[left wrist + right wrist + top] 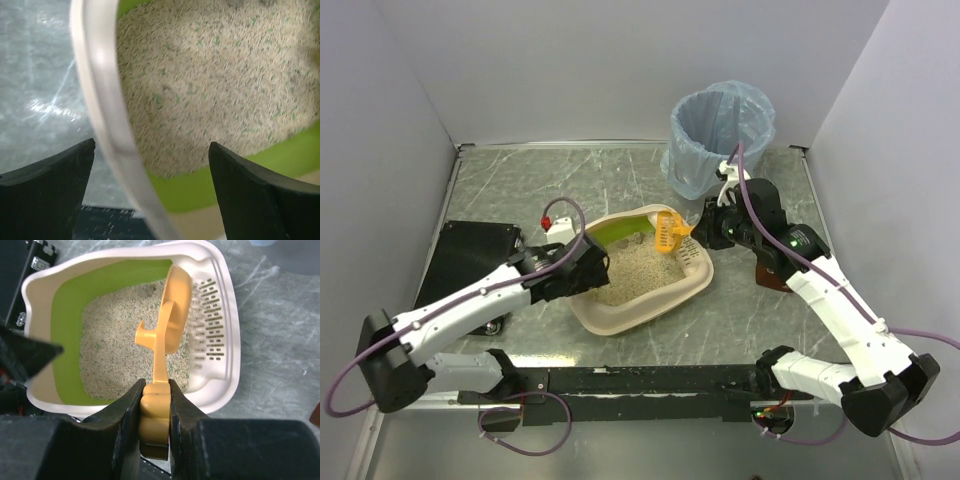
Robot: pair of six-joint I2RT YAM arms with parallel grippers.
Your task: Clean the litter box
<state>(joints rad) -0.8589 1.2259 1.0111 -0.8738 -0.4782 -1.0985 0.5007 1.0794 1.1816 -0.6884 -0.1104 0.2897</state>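
- Table [620, 170]: grey marbled top, walls on the left, far and right sides.
- Litter box [620, 322]: flat on the middle of the table between the two arms. Cream rim, lime inner wall, slotted lip at its far-right end.
- Bin [705, 150]: grey, with a light-blue bag, at the far right, apart from the box. Its contents are not visible.
- Black slab [470, 255]: on the left of the table, behind the left arm.
- Left gripper [150, 150]: at the box's left rim, jaws spread wide. One finger is outside the rim and one over the litter, gripping nothing.
- Right gripper [156, 390]: at the far-right end of the box, jaws pressed onto the handle of the scoop.
- Scoop [170, 310]: orange, held over the slotted lip and the edge of the litter, head pointing away from the gripper. It is seen side-on, so I cannot tell whether it carries anything.
- Litter [215, 75]: beige grains with green flecks, fairly even. A few darker specks show near the far side, too blurred to call clumps.
- Progress, my read: the tool is in hand and over the box, so this is mid-task. No dump into the bin is confirmed. Left to do looks like digging, sifting, carrying to the bin and putting the scoop down.
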